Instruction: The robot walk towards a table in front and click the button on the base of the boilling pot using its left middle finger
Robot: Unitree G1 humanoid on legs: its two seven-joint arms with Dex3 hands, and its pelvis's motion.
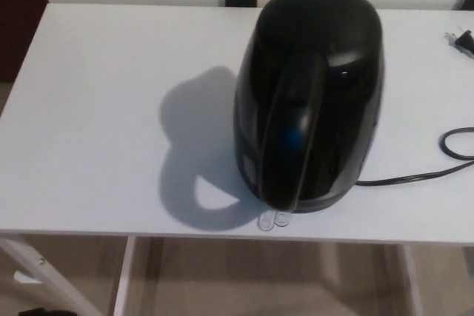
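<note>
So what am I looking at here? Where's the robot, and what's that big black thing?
You are seeing through a camera on the robot's head, looking down, so the robot itself is out of the picture but for a bit of its left hand at the bottom left edge. The big black thing is a kettle for boiling water, standing on a white table. Its handle faces the camera. The small clear tab at its bottom is the button. A black cord runs off to the right, and its plug lies on the table. Nothing is being held.
</note>
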